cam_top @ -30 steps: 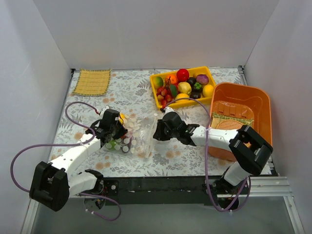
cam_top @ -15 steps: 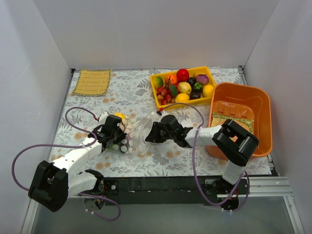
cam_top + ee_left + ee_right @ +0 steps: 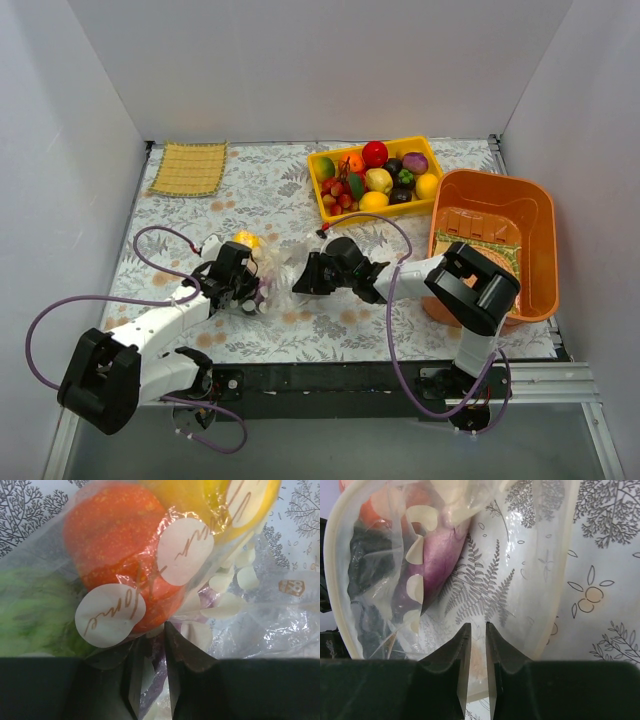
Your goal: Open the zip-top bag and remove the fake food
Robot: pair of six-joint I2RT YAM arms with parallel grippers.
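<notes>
The zip-top bag (image 3: 273,268) lies bunched between my two grippers on the patterned table. My left gripper (image 3: 248,284) is slightly open at the bag's film (image 3: 270,605); its jaws (image 3: 155,630) stand almost together with plastic between them. Inside the bag are fake food pieces: an orange-red fruit (image 3: 115,535), a yellow one (image 3: 200,495), a green one (image 3: 35,610). My right gripper (image 3: 304,280) is slightly open at the bag's lower lip (image 3: 545,555); its jaws (image 3: 475,626) stand a little apart. The bag's mouth gapes open, and a purple piece (image 3: 440,555) shows inside. A yellow piece (image 3: 244,239) shows at the bag's far left.
A yellow tray (image 3: 322,192) of more plastic fruits stands at the back right. An orange bin (image 3: 500,195) holding a woven mat stands at the right edge. Another woven yellow mat (image 3: 188,168) lies at the back left. Purple cables loop beside both arms.
My right gripper has moved left toward the left gripper, and the bag has bunched up between them. My left gripper has shifted slightly nearer.
</notes>
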